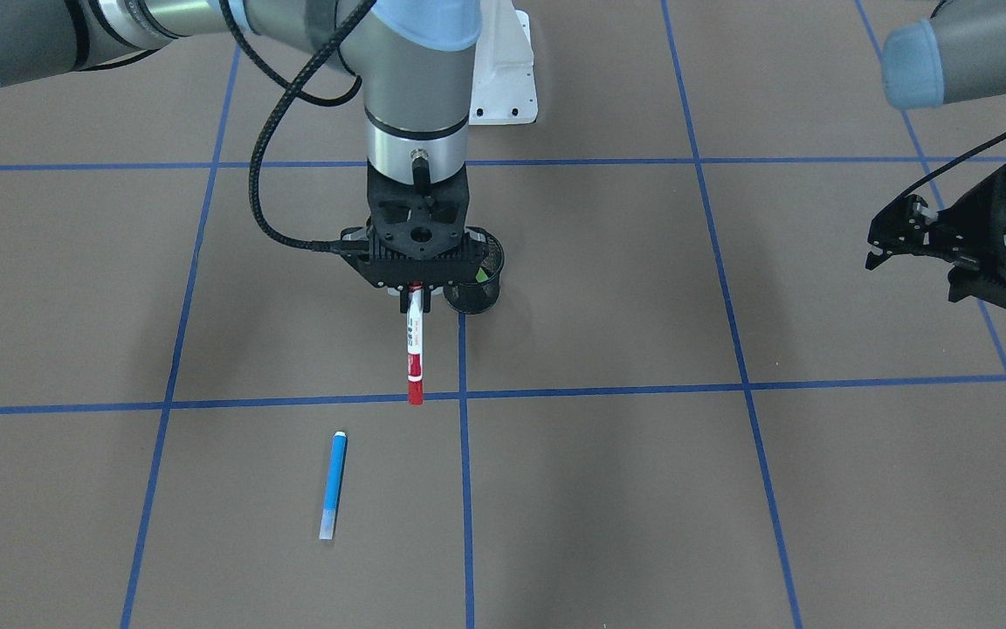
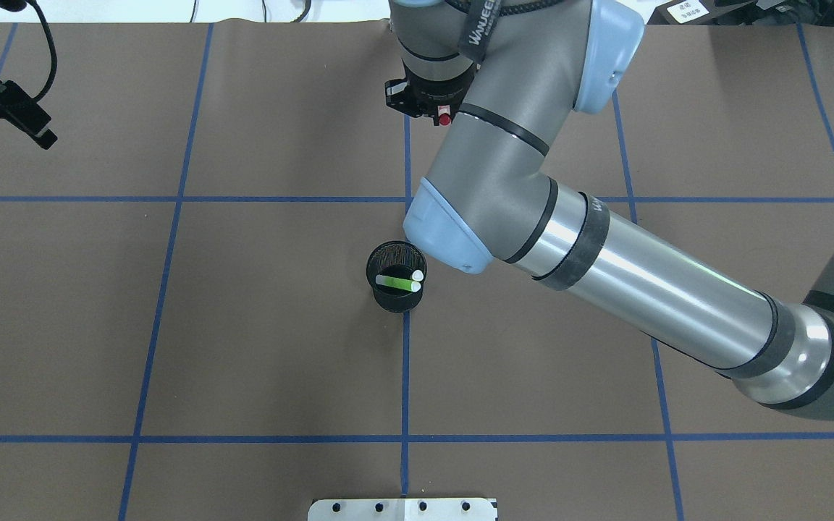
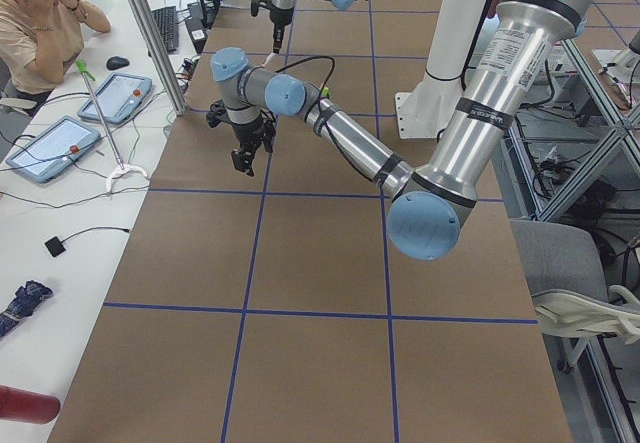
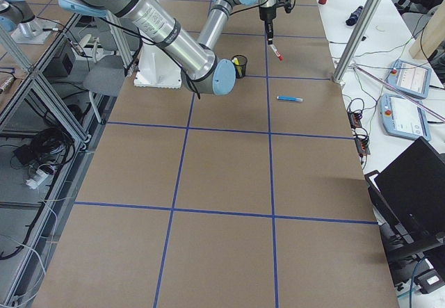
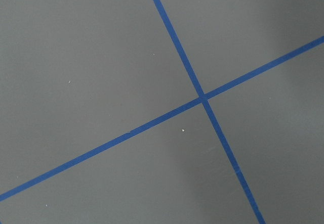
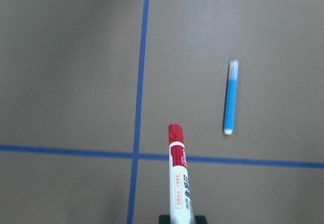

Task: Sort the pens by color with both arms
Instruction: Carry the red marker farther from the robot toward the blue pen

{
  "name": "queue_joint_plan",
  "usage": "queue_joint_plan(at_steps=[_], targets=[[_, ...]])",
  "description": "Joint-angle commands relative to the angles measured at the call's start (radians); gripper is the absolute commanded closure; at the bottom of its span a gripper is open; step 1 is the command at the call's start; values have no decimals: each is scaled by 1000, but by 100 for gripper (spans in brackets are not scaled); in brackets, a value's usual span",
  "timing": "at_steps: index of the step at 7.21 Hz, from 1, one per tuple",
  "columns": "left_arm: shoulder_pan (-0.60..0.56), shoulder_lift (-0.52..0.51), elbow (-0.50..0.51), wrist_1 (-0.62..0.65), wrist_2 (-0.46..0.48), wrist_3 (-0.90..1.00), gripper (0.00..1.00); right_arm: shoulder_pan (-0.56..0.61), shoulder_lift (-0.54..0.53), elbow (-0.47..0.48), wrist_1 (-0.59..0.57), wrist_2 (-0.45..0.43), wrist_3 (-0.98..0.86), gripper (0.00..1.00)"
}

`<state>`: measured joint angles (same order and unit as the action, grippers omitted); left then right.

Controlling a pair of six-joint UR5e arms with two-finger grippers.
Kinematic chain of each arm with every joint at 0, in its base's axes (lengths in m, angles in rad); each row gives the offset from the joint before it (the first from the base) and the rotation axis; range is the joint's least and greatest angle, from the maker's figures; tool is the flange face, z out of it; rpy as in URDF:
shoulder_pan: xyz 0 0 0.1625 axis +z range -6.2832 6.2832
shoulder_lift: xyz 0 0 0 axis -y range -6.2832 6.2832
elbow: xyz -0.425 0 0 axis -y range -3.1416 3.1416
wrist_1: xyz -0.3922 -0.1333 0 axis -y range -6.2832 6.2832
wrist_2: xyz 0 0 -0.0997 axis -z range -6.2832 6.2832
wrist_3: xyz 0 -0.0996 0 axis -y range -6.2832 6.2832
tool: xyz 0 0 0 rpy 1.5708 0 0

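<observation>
**Now: black two-finger right gripper (image 1: 416, 293) pinching a slim red pen with a white labelled barrel (image 1: 415, 349)**

The right gripper points straight down over the brown paper-covered table with its blue tape grid (image 1: 730, 524). Its fingers are pressed against the upper end of the red pen. The pen hangs nearly upright with its red cap downward, close to a crossing of two tape lines. The cap does not touch the table. In the right wrist view the white barrel runs out from between the fingertips and ends in the red cap.

A slim blue pen with a pale translucent end (image 1: 334, 485) lies flat on the table. It is near the red pen's cap but apart from it, on the operators' side of the cross tape line and to the robot's right of the centre line.

A small round black mesh cup (image 2: 392, 304) stands on the centre tape line, just beside the right gripper on the robot's side. In it leans a slim green pen with a pale cap (image 2: 395, 281). A second pen (image 2: 418, 275) lies right against it, only its pale cap clear from overhead.

The black left gripper (image 1: 887, 238) hovers above the table far out on the robot's left, well apart from the pens and the cup. Its fingers stand wide apart. Its wrist view shows only table and a tape crossing.
</observation>
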<state>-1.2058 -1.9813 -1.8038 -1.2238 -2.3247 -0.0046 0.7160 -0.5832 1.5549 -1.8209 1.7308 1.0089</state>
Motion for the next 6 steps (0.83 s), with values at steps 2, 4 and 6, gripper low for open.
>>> queue_joint_plan(at_steps=[2,4,6], targets=[[0,-2,-11,0,-18,-15,0,-49,-47,-181,300,-230,167,100],[0,-2,-11,0,-22,-15,1,-76,-49,-260,383,-374,181,100],[0,-1,-25,4,-22,-15,1,-92,-52,-370,495,-437,178,100]])
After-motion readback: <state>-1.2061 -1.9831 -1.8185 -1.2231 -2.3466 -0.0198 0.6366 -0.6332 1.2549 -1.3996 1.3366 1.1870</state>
